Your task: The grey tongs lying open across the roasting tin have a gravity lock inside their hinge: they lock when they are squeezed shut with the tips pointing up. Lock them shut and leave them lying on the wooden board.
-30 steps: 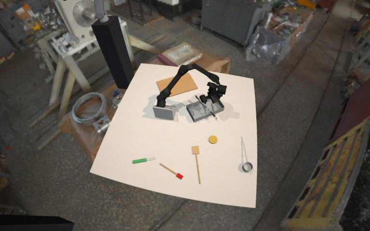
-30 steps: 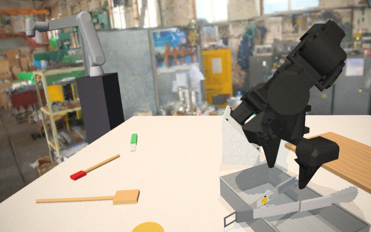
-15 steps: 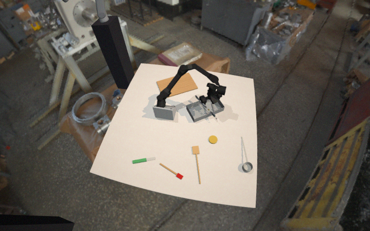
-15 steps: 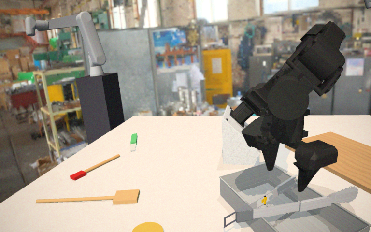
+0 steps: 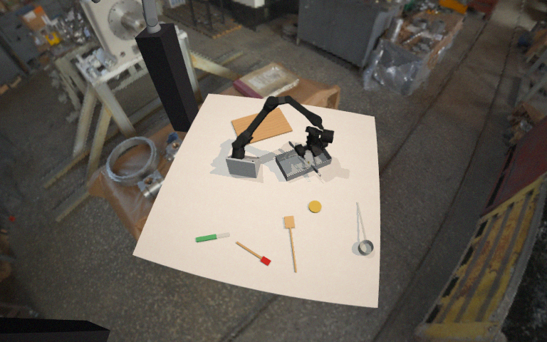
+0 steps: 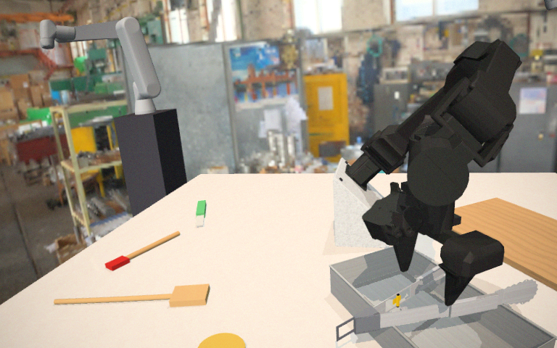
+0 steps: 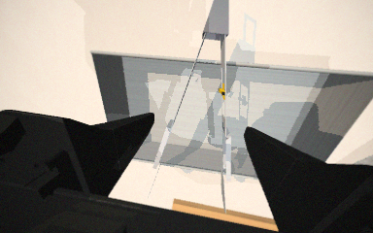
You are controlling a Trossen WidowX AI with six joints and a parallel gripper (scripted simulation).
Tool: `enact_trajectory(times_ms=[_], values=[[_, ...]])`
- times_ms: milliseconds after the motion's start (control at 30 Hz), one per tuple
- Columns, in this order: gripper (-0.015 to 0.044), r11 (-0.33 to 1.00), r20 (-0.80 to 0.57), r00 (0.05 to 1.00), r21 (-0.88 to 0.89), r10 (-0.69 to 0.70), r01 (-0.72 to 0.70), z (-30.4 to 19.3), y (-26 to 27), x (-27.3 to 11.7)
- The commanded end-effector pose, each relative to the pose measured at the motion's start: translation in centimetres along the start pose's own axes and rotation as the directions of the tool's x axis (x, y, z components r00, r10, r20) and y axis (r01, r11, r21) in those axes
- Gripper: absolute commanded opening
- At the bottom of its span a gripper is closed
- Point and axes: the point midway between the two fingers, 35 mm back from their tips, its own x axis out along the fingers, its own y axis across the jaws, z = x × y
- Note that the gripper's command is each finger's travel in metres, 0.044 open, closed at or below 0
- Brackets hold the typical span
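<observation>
The grey tongs (image 5: pixel 312 165) (image 6: pixel 472 304) (image 7: pixel 217 19) lie open across the roasting tin (image 5: pixel 298 173) (image 6: pixel 344 287) (image 7: pixel 114 83). Their hinge block and wire loop stick out over one long rim, their scalloped tips over the opposite rim. A small yellow piece sits on one arm near the hinge. My gripper (image 5: pixel 308 154) (image 6: pixel 426 287) (image 7: pixel 198 123) is open and empty, pointing down close above the tongs. In the wrist view both tong arms run between the fingertips. One finger hides part of the far arm in the exterior view. The wooden board (image 5: pixel 274 125) (image 6: pixel 513 229) (image 7: pixel 194 206) lies flat beyond the tips.
My arm's grey base (image 5: pixel 243 167) (image 6: pixel 355 221) stands beside the tin. A yellow disc (image 5: pixel 315 206), a wooden spatula (image 5: pixel 289 221), a red-headed tool (image 5: pixel 265 261), a green-handled tool (image 5: pixel 206 238) and a long-handled round strainer (image 5: pixel 365 247) lie on the table.
</observation>
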Motion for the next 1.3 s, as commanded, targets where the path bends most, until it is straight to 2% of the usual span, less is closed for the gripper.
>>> enact_trajectory(times_ms=[0,1267], values=[[0.044,1.0,-0.003,1.0,0.006,0.002,-0.002,0.0,0.0,0.7],[0.044,1.0,-0.009,1.0,0.006,0.006,-0.006,-0.3,-0.1,6.6]])
